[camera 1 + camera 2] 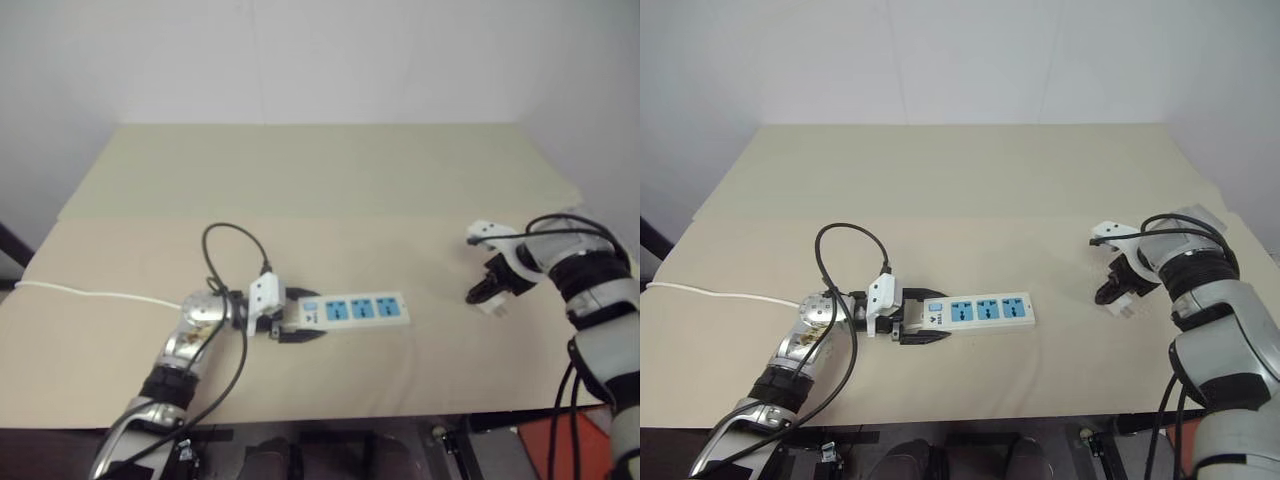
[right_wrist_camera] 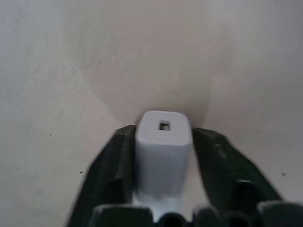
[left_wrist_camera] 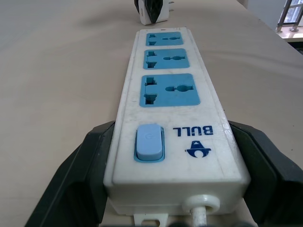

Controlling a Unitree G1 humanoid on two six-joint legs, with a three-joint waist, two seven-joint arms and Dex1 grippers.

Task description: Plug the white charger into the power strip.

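Between the 2 black fingers of the right gripper, white charger not yet clamped tight. Power strip gripped at switch end between the wide-spread left gripper fingers, well apart from charger.

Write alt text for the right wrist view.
The right gripper is closing on the white charger, one black finger at each side. Beneath them lies the beige table.
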